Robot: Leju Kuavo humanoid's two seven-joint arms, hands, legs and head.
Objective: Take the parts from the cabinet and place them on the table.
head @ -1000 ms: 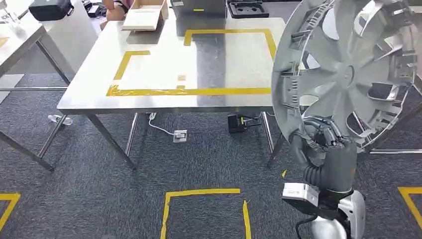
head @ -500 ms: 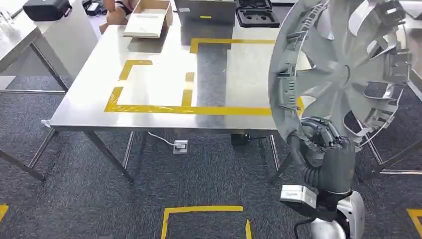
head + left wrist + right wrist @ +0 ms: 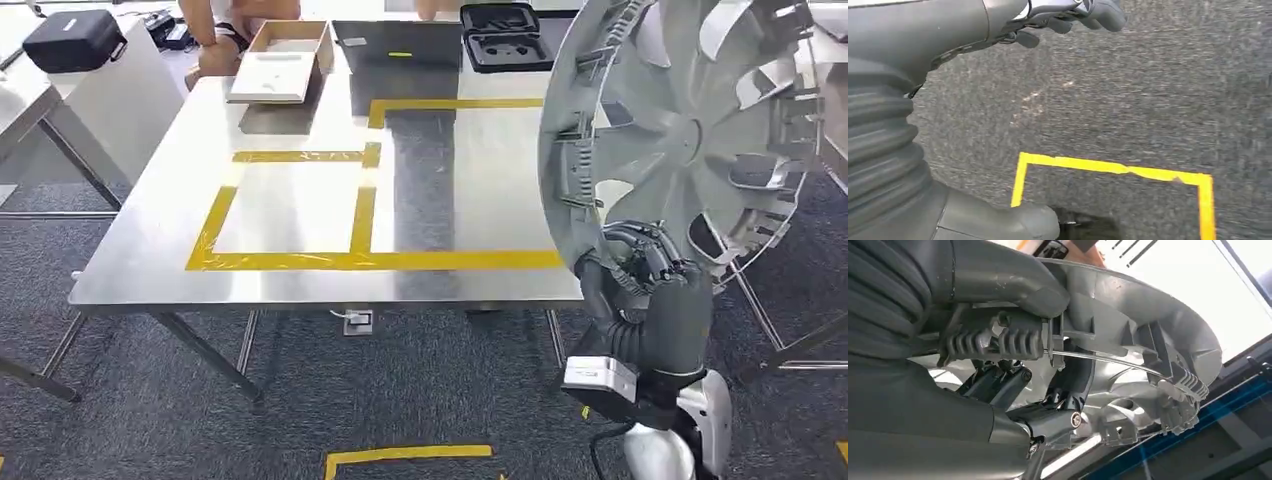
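A stainless-steel table marked with yellow tape rectangles stands on grey carpet. The silver wheel cover, held upright with its ribbed inner face toward the head camera, overlaps the table's right edge in that view. The right hand grips the cover's lower rim from below, the forearm rising vertically beneath it. The right wrist view shows the thumb lying over the rim and the ribbed fingers clamped against the inner clips and wire ring. The left hand hangs over the carpet beside a floor tape outline, fingers loosely curled, holding nothing. A cardboard box and black cases sit at the table's far end.
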